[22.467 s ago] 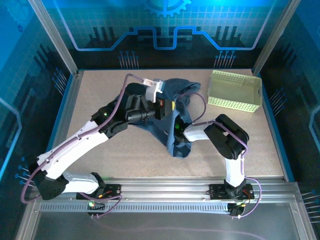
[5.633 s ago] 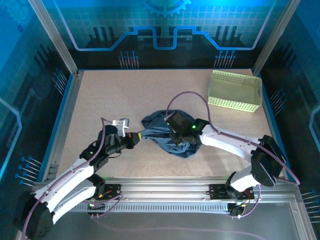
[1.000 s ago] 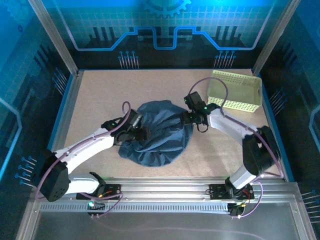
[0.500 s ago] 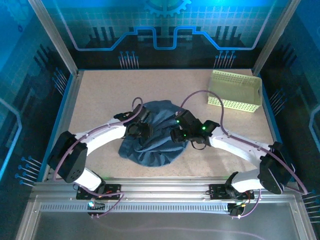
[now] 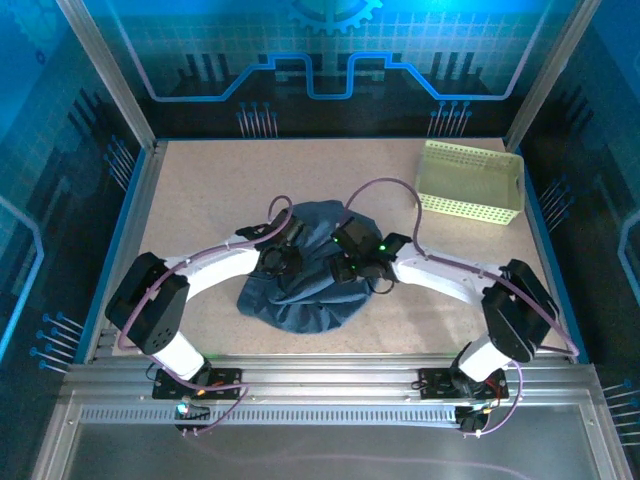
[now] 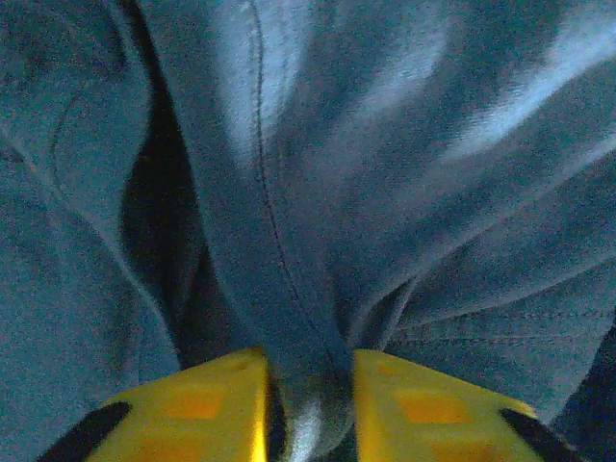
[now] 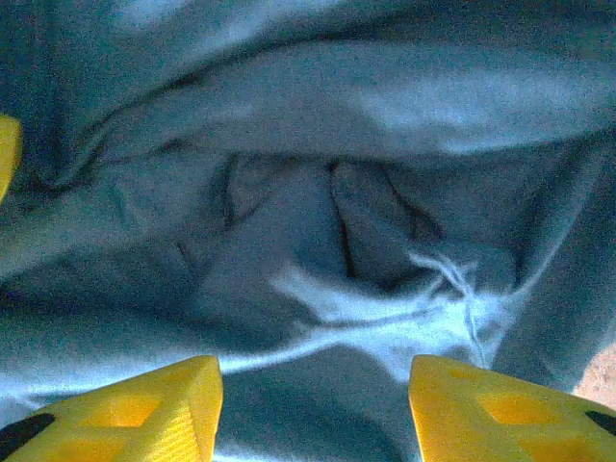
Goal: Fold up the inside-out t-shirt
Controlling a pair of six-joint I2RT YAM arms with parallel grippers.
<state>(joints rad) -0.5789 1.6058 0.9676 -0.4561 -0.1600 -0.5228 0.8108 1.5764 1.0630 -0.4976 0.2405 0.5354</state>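
At mid-frame the shirt (image 5: 305, 295) lies bunched on the bench (image 5: 200, 190), the left tool (image 6: 308, 385) pinching a seamed fold, the right tool (image 7: 313, 385) spread wide over it.

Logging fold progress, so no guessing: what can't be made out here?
Top external: the t-shirt is bunched; sleeves and collar are hidden in its folds.
Left wrist: the left gripper pinches fabric; which part, too close to tell.
Right wrist: the right gripper has its fingers cut off by the bottom edge.

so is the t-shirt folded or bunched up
Bunched up, not folded: the t-shirt lies in a rounded wrinkled heap, the left gripper pinching a ridge of it.
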